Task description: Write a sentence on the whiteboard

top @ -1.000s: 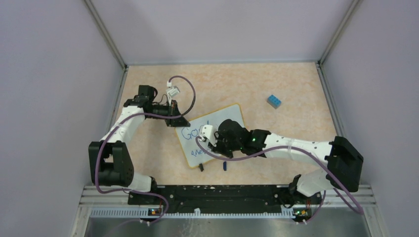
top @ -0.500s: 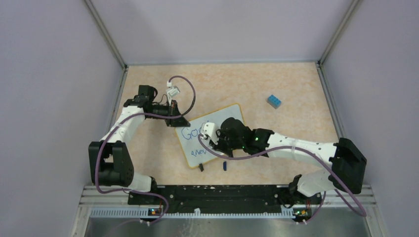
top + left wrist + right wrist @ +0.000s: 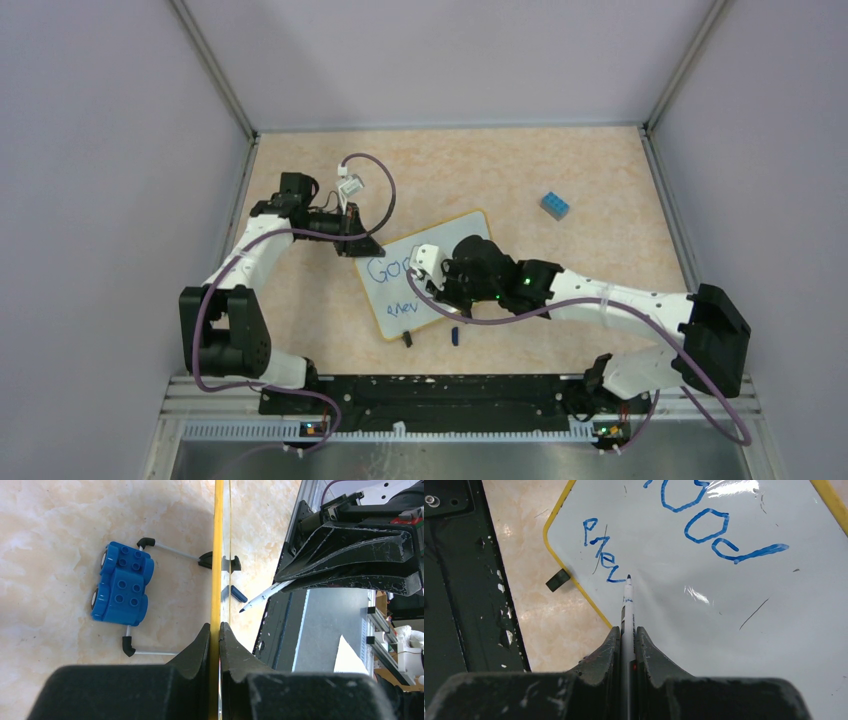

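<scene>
Near the middle of the table (image 3: 560,150), seen from above, the whiteboard (image 3: 462,228) sits askew with its black feet (image 3: 407,340) toward the arms. The sentence (image 3: 385,270) shows in blue on its left half, "Good" above a shorter scrawl. The left arm (image 3: 250,258) reaches to the board's far left corner and the right arm (image 3: 600,298) lies across its near right side. A blue block (image 3: 556,206) rests well apart, further right.

From the left wrist, the board is edge-on. The left claw (image 3: 215,630) is clenched on the yellow rim, one finger on each face. The marker (image 3: 267,596) slants toward the writing face. Its tip looks just short of the face, though I cannot be sure of a gap.

From the right wrist, the right claw (image 3: 627,635) is clamped tight on the marker's barrel. The tip sits at the end of the last blue stroke of the second line.

The board looks thin, light and stiff, with a glossy face. I judge it would slide or tip under the marker's push. The rim at a corner away from the ink is the sound place to hold it, since fresh ink would smear under a finger. The marker is slim and smooth and could twist between the fingers if pressed hard. A light touch with a firm grip low on the barrel suits it.
</scene>
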